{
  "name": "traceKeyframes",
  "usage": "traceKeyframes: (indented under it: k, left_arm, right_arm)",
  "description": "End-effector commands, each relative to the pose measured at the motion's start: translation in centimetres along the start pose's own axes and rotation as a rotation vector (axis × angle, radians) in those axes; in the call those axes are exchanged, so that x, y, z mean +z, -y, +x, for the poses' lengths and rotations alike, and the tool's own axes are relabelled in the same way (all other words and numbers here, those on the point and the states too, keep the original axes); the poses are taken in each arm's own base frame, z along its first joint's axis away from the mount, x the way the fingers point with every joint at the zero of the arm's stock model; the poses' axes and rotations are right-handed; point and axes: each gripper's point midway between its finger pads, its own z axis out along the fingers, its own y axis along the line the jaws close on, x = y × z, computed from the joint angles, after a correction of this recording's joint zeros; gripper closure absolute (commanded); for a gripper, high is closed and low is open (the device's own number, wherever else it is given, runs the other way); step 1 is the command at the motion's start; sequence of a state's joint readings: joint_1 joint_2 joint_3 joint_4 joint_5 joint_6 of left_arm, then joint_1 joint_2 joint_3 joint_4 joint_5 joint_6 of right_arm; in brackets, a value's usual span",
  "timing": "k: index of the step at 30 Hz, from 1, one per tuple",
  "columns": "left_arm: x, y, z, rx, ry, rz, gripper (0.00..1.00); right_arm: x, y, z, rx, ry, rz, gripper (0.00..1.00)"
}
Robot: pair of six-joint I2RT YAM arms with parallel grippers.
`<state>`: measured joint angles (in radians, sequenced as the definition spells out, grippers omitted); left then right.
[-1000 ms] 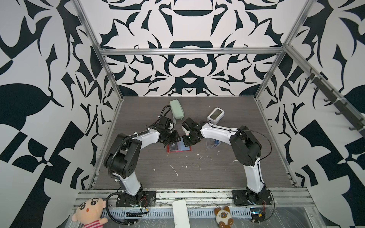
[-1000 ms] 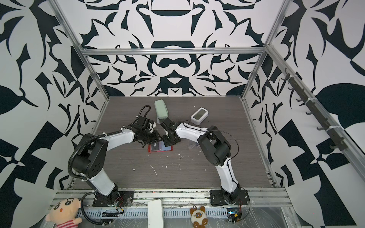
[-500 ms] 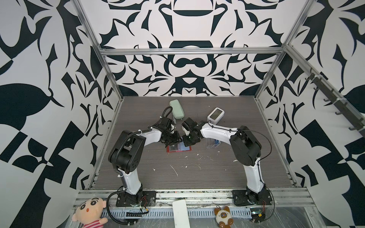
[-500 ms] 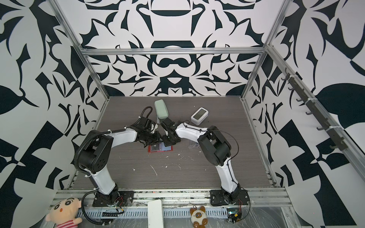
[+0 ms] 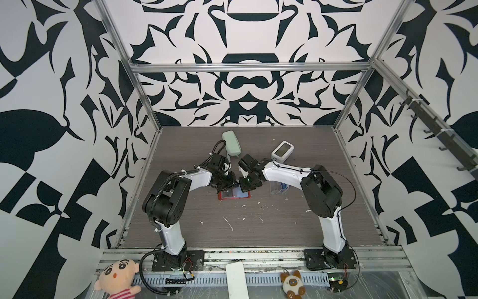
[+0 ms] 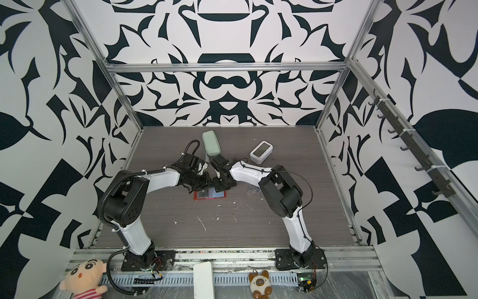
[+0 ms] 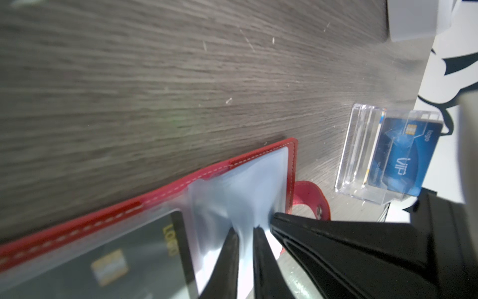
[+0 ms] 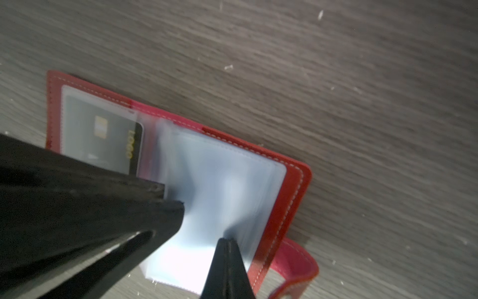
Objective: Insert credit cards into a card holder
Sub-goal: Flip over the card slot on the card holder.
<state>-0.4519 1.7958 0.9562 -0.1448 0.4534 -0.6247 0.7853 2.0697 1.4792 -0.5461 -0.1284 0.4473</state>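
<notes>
left gripper [image 7: 245, 259] is closing and right gripper [image 8: 226, 248] is pinched shut, apparently on the card holder's [image 8: 292, 196] clear sleeve [image 7: 245, 186]; blue vip card [image 7: 403, 158] sits nearer the right.

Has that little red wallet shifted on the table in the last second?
No. The red card holder lies where it did, the same gap from the mint-green case behind it.

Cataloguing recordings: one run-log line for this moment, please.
card holder open; black card sleeved; left gripper closing on clear sleeve; right gripper shut

The grey table [image 5: 284, 227] bears the open card holder [image 5: 234, 196], mint-green case [image 5: 231, 143], clear stand [image 5: 278, 188] and white device [image 5: 282, 152].
</notes>
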Motion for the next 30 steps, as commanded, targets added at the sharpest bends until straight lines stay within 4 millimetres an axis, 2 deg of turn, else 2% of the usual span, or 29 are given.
traceKeyframes:
  k: [1,2,9,17,24,30]
  left_arm:
    - [0.3,-0.2,0.5,-0.006,-0.014,0.003,0.97]
    - [0.2,-0.2,0.4,-0.003,-0.007,0.000,1.00]
    - [-0.6,-0.2,0.1,0.010,0.031,-0.020,1.00]
    - [-0.9,-0.3,0.2,0.014,0.042,-0.030,1.00]
    - [-1.2,0.0,0.1,0.021,0.052,-0.021,1.00]
    - [-1.3,0.0,0.1,0.025,0.057,-0.017,1.00]
  right_arm:
    - [0.1,0.6,0.7,0.018,-0.002,0.020,1.00]
    - [-0.3,0.6,0.5,0.019,0.014,0.022,1.00]
    - [-2.6,1.4,-0.7,0.034,0.104,0.070,1.00]
    - [-2.7,1.8,-0.9,0.053,0.116,0.090,1.00]
    - [-2.2,0.7,-0.9,0.046,0.097,0.033,0.99]
    - [-2.6,0.4,-1.0,0.042,0.102,0.021,0.99]
